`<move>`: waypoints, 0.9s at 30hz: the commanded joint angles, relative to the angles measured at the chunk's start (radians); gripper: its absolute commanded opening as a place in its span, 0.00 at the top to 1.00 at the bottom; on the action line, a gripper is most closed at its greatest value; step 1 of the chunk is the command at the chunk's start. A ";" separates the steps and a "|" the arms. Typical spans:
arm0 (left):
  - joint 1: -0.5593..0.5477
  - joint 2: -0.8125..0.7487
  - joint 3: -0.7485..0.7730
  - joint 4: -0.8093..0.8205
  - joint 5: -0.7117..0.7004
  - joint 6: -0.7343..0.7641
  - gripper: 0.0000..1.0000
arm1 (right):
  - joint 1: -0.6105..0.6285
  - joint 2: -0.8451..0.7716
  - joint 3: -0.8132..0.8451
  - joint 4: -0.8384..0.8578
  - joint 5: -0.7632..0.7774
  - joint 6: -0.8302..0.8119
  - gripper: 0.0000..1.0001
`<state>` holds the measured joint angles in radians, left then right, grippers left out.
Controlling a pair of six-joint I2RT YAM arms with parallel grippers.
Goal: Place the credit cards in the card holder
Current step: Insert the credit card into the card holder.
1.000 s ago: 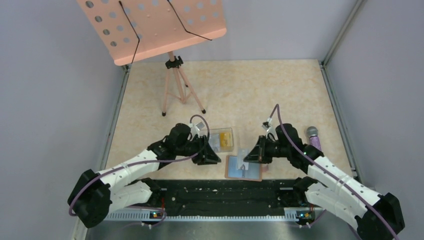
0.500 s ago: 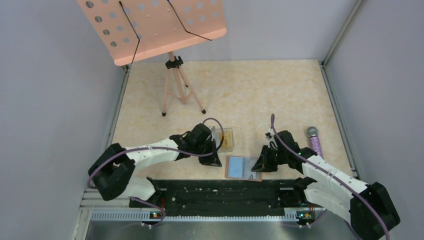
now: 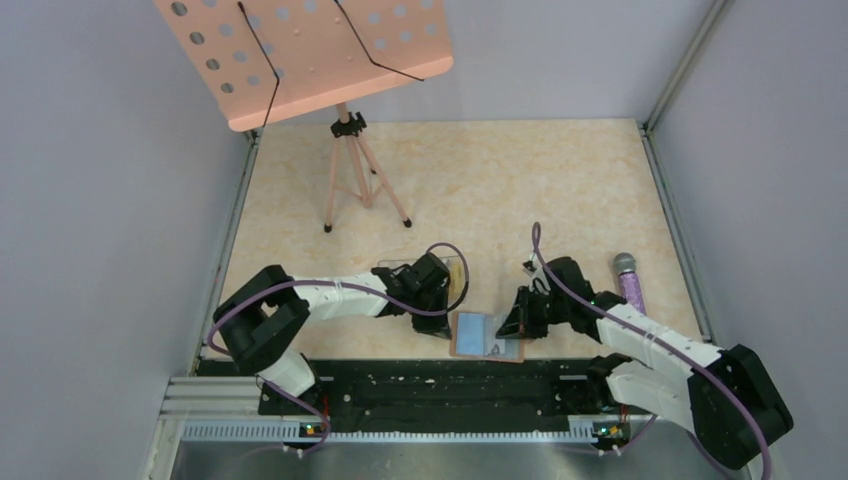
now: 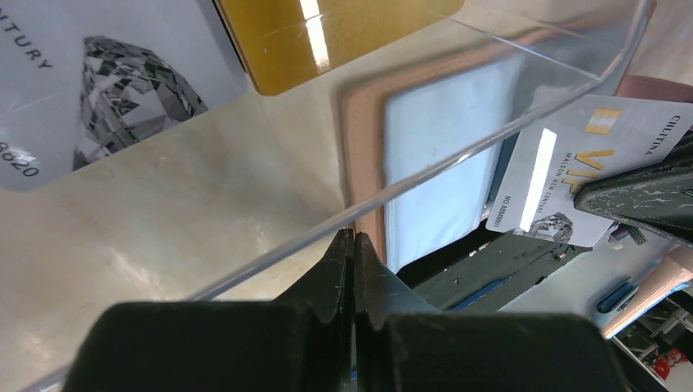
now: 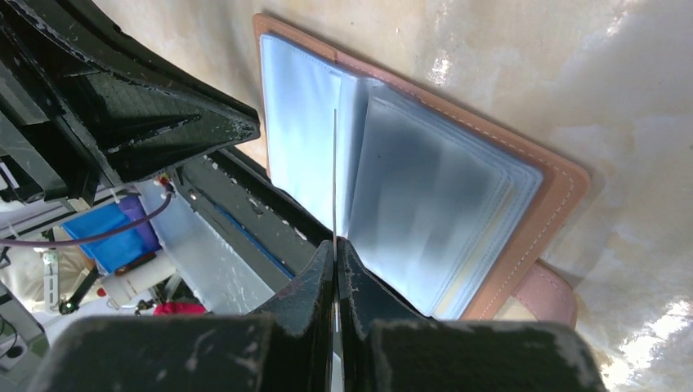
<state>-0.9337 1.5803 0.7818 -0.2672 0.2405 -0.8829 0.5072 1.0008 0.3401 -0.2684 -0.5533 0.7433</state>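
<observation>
cards (image 4: 327, 33) apparently in box (image 4: 458, 161), holder (image 3: 486, 335) just beside

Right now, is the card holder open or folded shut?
Open: the card holder lies spread flat, its bluish inner sleeves fanned out and facing up in the right wrist view, with the brown cover underneath.

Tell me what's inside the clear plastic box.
A grey-white diamond-print card and a gold card lie flat in the clear box. Whether more cards sit beneath them is hidden.
</observation>
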 commanded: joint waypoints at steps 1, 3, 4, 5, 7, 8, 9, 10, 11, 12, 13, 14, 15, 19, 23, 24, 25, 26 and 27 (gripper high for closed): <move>-0.004 0.029 0.026 -0.040 -0.038 0.012 1.00 | -0.010 0.022 -0.007 0.069 -0.032 -0.013 1.00; -0.005 0.034 0.025 -0.042 -0.037 0.017 1.00 | -0.009 0.030 -0.010 0.072 -0.022 -0.011 1.00; -0.006 0.037 0.026 -0.044 -0.035 0.017 1.00 | -0.009 0.039 -0.013 0.079 -0.022 -0.010 1.00; -0.008 0.039 0.027 -0.046 -0.035 0.020 1.00 | -0.009 0.050 -0.018 0.087 -0.025 -0.011 1.00; -0.012 0.047 0.028 -0.050 -0.035 0.022 1.00 | -0.010 0.074 -0.028 0.115 -0.033 -0.006 1.00; -0.014 0.051 0.029 -0.052 -0.035 0.023 1.00 | -0.010 0.088 -0.033 0.127 -0.035 -0.004 1.00; -0.015 0.055 0.031 -0.055 -0.036 0.022 1.00 | -0.009 0.101 -0.038 0.135 -0.035 -0.003 1.00; -0.017 0.058 0.034 -0.057 -0.034 0.022 1.00 | -0.010 0.116 -0.040 0.140 -0.034 -0.006 1.00; -0.018 0.060 0.034 -0.057 -0.033 0.022 1.00 | -0.010 0.129 -0.044 0.146 -0.033 -0.006 1.00; -0.021 0.061 0.034 -0.058 -0.032 0.022 1.00 | -0.010 0.138 -0.046 0.152 -0.034 -0.007 1.00; -0.023 0.061 0.035 -0.057 -0.032 0.021 1.00 | -0.009 0.146 -0.046 0.155 -0.035 -0.007 1.00; -0.026 0.063 0.037 -0.057 -0.032 0.021 1.00 | -0.009 0.151 -0.048 0.162 -0.039 -0.006 1.00; -0.026 0.064 0.038 -0.060 -0.032 0.022 1.00 | -0.010 0.151 -0.047 0.168 -0.043 -0.006 1.00; -0.031 0.075 0.050 -0.070 -0.030 0.029 1.00 | -0.009 0.148 -0.041 0.210 -0.064 0.003 1.00; -0.037 0.085 0.062 -0.086 -0.034 0.039 1.00 | -0.009 0.153 -0.026 0.231 -0.083 -0.009 1.00; -0.037 0.089 0.066 -0.090 -0.037 0.042 1.00 | -0.010 0.157 -0.019 0.232 -0.083 -0.016 1.00; -0.038 0.091 0.067 -0.093 -0.036 0.044 1.00 | -0.010 0.162 -0.016 0.236 -0.087 -0.022 1.00; -0.039 0.095 0.067 -0.095 -0.038 0.044 1.00 | -0.010 0.168 -0.013 0.241 -0.091 -0.027 1.00; -0.040 0.097 0.067 -0.099 -0.039 0.046 1.00 | -0.009 0.176 -0.009 0.245 -0.094 -0.036 1.00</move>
<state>-0.9672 1.6329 0.8436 -0.3222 0.2039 -0.8398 0.5041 1.1526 0.3061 -0.0875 -0.6346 0.7418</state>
